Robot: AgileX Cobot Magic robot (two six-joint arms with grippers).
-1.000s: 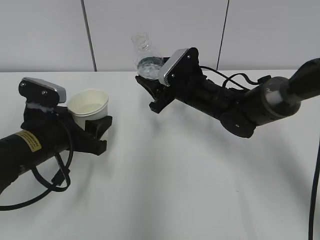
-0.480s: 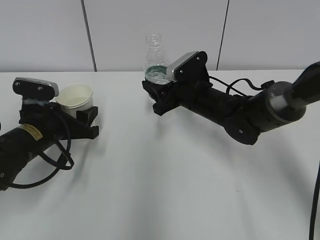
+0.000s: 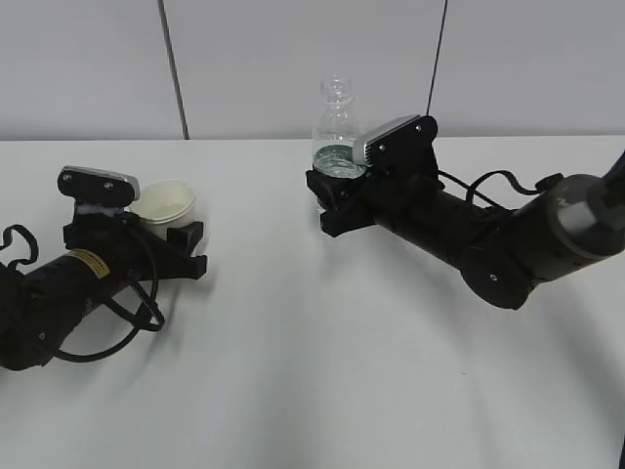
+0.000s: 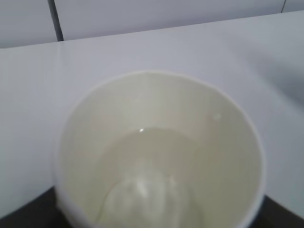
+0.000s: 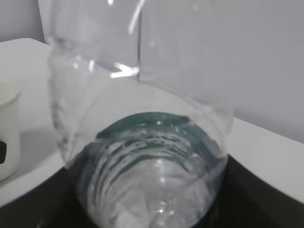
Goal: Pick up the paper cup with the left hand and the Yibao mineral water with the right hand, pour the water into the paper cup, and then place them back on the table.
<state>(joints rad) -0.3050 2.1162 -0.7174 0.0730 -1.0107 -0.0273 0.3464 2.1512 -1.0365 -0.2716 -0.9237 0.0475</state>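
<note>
Left wrist view alone shows water inside paper cup (image 4: 156, 152). Exterior: left gripper (image 3: 174, 244) closed around cup, low at bench (image 3: 322, 391) left. Right gripper (image 3: 330, 200) clamps upright Yibao mineral water (image 3: 335, 132), centre-rear. White bench; grey panelled wall (image 3: 293, 59) behind.

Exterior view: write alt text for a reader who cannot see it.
Two black robot arms reach in over a white table. The left pincer holds a paper cup; the right pincer holds an upright, uncapped clear water bottle.
</note>
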